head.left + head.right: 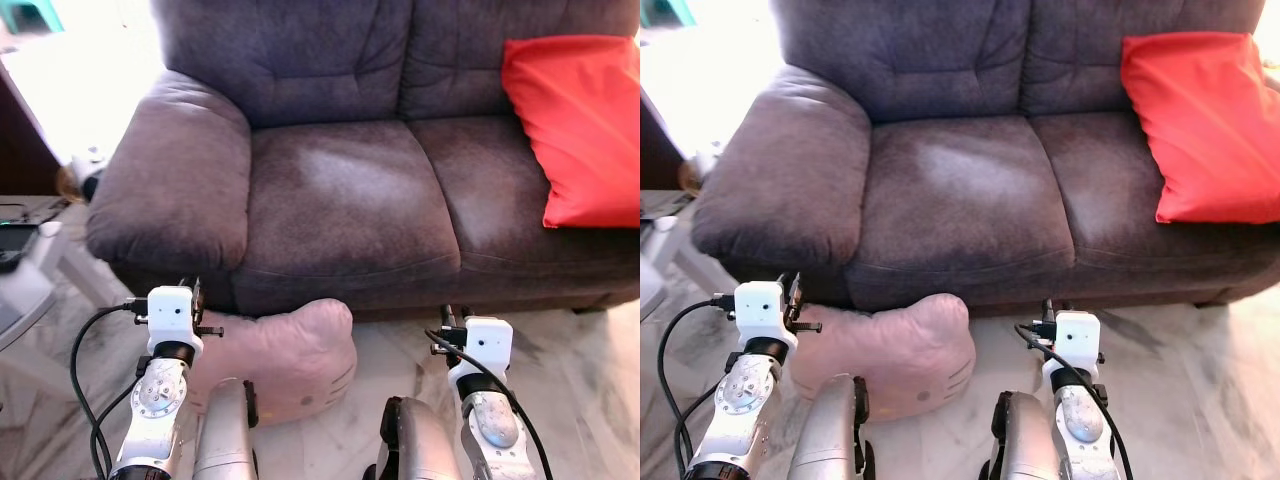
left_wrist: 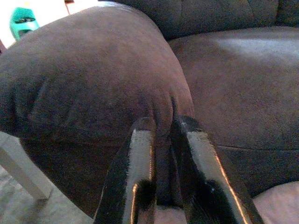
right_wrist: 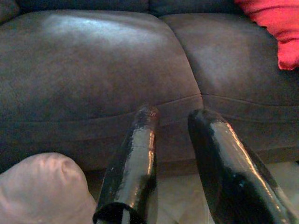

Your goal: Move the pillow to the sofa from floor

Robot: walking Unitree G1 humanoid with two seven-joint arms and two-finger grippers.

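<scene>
The pink pillow [image 1: 275,360] lies on the floor [image 1: 580,370], pressed against the front base of the sofa [image 1: 340,200], below its left seat cushion. Neither arm has hold of it. The left gripper [image 2: 161,128] hangs above the sofa-side left edge of the pillow, pointing at the sofa's left armrest [image 1: 175,180], its jaws nearly together with a thin gap and nothing between them. The right gripper [image 3: 175,116] hovers off the pillow's right end, facing the sofa front, its jaws a narrow way apart and empty. A red cushion [image 1: 580,125] leans on the sofa's right seat, leaving the left seat free. The likely trouble: the jaws look too narrow for a plump pillow, so a descent as they stand could push it flat or shove it further under the sofa edge. A one-sided pinch on soft fabric may also slip as it rises, and the left arm could catch the armrest.
</scene>
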